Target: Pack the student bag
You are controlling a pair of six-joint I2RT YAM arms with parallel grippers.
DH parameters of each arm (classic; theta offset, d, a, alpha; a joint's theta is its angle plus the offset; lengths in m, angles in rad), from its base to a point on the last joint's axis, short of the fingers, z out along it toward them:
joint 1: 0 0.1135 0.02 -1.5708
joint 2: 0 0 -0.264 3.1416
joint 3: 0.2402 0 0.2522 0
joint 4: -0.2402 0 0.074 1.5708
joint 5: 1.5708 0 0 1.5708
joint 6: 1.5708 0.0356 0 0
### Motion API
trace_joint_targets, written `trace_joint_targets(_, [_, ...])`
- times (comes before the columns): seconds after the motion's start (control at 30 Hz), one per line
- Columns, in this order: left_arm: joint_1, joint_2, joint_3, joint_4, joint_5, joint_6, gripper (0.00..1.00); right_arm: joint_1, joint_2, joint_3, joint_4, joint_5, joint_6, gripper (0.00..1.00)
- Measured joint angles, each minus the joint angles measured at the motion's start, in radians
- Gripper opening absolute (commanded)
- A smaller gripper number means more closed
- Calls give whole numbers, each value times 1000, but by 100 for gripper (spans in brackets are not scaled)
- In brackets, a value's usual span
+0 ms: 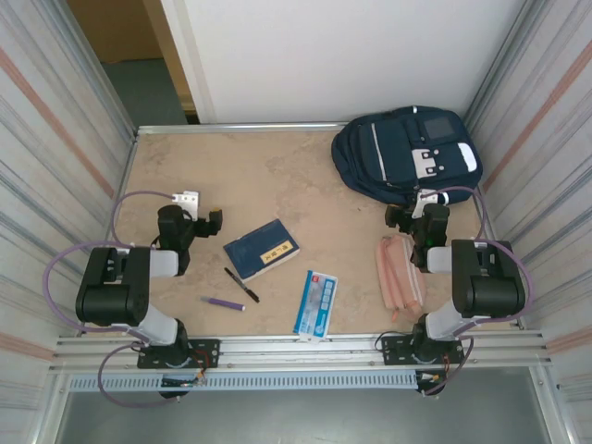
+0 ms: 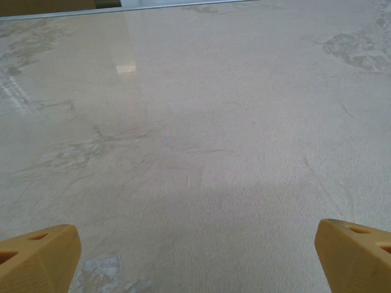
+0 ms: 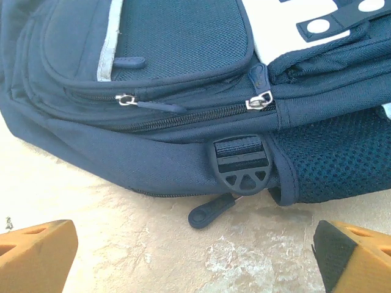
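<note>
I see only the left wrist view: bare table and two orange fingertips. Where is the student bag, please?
Observer: The large navy-blue fabric backpack lies at the far right corner of the table, just ahead of the open right gripper.
Operator: Are its zips closed?
Observer: The two zips facing that gripper look closed in the right wrist view.
Operator: What is left to pack?
Observer: A dark blue book, a black pen, a purple pen, a blue-and-white flat box and a pink fabric pencil case lie outside it.
</note>
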Motion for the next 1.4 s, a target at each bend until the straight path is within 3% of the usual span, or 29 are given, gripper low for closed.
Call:
trace_joint_targets(1.1, [16, 0, 0, 0, 14, -3, 99, -5, 0, 0, -1, -7, 1, 99])
trace_joint_targets(1.27, [16, -36, -2, -10, -47, -31, 99, -21, -36, 43, -117, -10, 12, 99])
trace_joint_targets(1.4, [18, -148, 91, -280, -50, -60, 99, -29, -169, 124, -312, 9, 68, 99])
